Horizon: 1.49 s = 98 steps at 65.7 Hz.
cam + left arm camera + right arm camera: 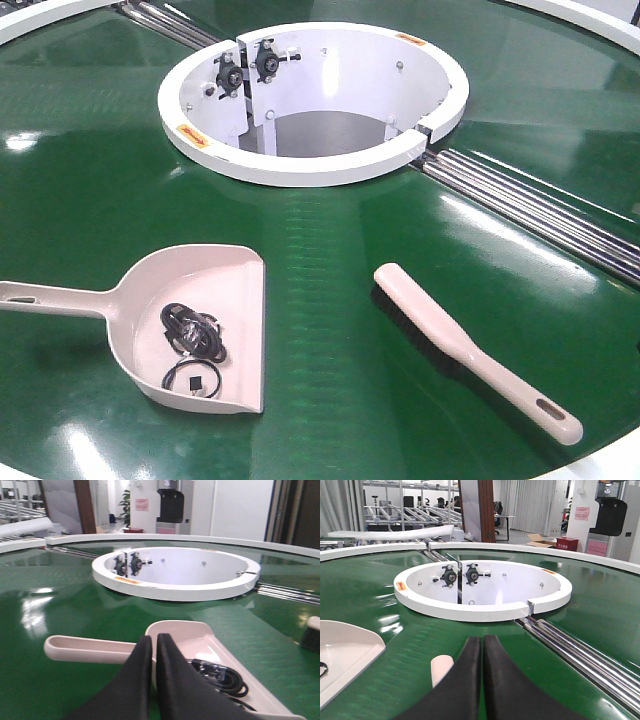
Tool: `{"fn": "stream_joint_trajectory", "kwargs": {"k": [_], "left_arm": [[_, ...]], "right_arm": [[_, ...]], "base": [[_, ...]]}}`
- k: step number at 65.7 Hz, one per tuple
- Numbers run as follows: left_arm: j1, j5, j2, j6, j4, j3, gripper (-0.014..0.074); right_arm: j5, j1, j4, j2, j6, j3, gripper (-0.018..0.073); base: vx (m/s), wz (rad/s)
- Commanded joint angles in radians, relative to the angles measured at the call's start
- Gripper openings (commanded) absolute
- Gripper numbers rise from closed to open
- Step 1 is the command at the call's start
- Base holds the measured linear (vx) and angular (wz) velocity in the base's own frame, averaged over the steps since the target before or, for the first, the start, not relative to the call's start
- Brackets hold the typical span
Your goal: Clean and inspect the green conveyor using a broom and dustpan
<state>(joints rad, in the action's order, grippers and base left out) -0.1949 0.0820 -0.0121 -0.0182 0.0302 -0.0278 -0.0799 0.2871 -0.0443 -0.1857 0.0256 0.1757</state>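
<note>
On the left, the left gripper (153, 647) has its black jaws pressed together, gripping nothing, held back short of the dustpan (205, 325); the dustpan lies flat on the green conveyor (320, 260), handle pointing left, with a coiled black cable (192, 332) and small black bits inside. On the right, the right gripper (482, 647) is likewise clenched and empty, with the broom (470, 350) lying just below and left of its tips, rounded end toward the white hub (310, 100).

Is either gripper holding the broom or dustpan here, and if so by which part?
Nothing is held. Both the left gripper and right gripper are shut and empty; the dustpan and broom lie free on the green conveyor.
</note>
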Motion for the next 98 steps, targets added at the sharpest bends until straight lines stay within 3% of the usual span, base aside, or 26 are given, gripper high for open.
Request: {"fn": "stream_joint_trajectory", "kwargs": {"k": [1,76,87,98], "left_arm": [[0.010,-0.064,-0.015,-0.010,0.027,-0.011,-0.0006],[0.010,-0.064,-0.015,-0.010,0.028,-0.010,-0.0006],[0.010,-0.064,-0.015,-0.010,0.028,-0.010,-0.0006],[0.010,-0.064,-0.015,-0.010,0.027,-0.010,-0.0006]], "right_arm": [[0.080,-0.006,-0.001,-0.010,0.002,0.028,-0.0008],[0.080,-0.009,-0.009,-0.008,0.016,0.009,-0.0008],[0.110,-0.115,-0.028,-0.003,0.050,-0.074,-0.0008],[0.154,-0.245,-0.029,0.093,0.001,-0.172,-0.0008]], "base": [[0.00,0.00],[0.00,0.00],[0.00,0.00],[0.00,0.00]]}}
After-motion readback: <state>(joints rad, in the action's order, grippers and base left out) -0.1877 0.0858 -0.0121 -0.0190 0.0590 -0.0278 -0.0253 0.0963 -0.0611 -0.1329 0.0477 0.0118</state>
